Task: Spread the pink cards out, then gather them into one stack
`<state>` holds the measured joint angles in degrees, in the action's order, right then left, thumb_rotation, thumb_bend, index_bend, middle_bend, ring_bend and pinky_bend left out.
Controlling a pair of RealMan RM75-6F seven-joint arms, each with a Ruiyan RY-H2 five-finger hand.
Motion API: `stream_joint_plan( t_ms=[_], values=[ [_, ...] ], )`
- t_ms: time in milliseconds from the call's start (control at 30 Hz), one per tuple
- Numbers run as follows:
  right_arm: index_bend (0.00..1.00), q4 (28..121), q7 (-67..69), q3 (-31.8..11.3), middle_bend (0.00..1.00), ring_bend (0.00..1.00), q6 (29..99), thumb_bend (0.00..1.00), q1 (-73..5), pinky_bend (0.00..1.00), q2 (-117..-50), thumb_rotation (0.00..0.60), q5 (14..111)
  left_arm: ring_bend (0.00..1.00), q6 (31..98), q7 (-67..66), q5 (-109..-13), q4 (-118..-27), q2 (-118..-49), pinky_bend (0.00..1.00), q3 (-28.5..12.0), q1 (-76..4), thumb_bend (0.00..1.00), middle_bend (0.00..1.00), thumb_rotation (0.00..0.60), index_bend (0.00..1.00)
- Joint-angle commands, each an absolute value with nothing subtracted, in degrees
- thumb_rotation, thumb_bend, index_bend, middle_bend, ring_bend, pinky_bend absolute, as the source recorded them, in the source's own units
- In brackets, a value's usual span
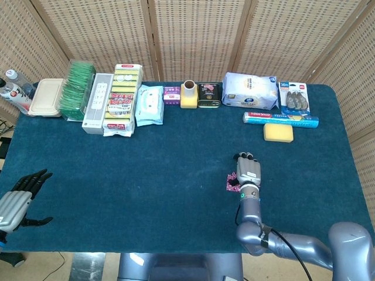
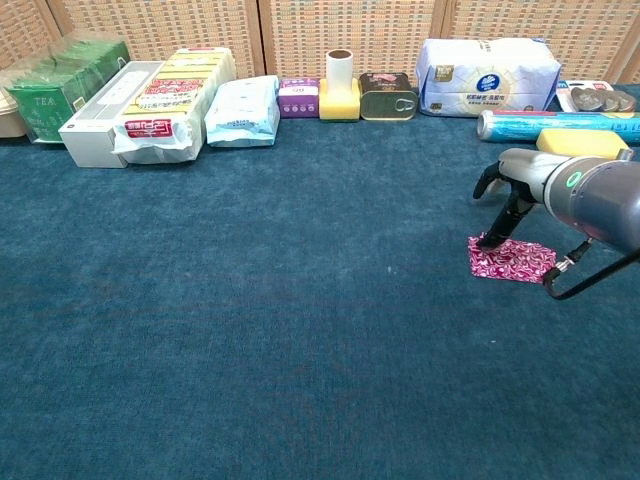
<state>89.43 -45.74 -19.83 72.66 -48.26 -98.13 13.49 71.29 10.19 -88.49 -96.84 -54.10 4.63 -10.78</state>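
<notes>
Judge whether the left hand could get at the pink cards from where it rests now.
Probably not: the left hand sits at the table's far left edge, the pink cards lie far right, under the right hand.

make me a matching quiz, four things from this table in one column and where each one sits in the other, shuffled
Things
1. pink cards
2. yellow sponge
3. left hand
4. green tea packs

Places
A. back row, far left, beside the beige box
B. front left edge of the table, holding nothing
C. just in front of the blue foil roll
D. on the cloth under the right hand fingertips

Pairs: 1-D, 2-C, 3-B, 4-A
</notes>
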Motion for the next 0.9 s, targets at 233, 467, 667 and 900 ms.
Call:
stream_joint_plan(
  t_ms=[233, 467, 667, 900],
  values=[
    [0.17, 103.41, -39.25, -16.74, 0.12, 0.08, 74.87, 0.10, -43.73, 0.14, -89.60, 0.600, 30.32, 0.00, 71.99, 10.22, -88.88, -96.67, -54.06, 0.04, 4.71, -10.45, 0.03, 0.00, 0.600, 0.00],
    [0.16, 104.10, -28.98, -8.44, 0.12, 0.08, 76.59, 0.02, -37.89, 0.14, -82.84, 0.600, 55.80, 0.00, 74.38, 9.06, -89.46, -96.64, -54.51, 0.03, 4.57, -9.38, 0.03, 0.00, 0.600, 0.00],
    [0.16, 96.55, -15.76, -2.56, 0.14, 0.10, 79.55, 0.02, -33.04, 0.17, -77.35, 0.600, 74.87, 0.00, 77.49, 7.42, -91.04, -96.66, -55.26, 0.03, 4.92, -7.80, 0.03, 0.00, 0.600, 0.00],
    [0.16, 88.23, -6.20, 1.39, 0.15, 0.10, 85.64, 0.02, -27.82, 0.16, -73.07, 0.600, 85.40, 0.00, 82.03, 6.74, -93.50, -96.18, -56.18, 0.04, 5.41, -5.62, 0.03, 0.00, 0.600, 0.00]
  ],
)
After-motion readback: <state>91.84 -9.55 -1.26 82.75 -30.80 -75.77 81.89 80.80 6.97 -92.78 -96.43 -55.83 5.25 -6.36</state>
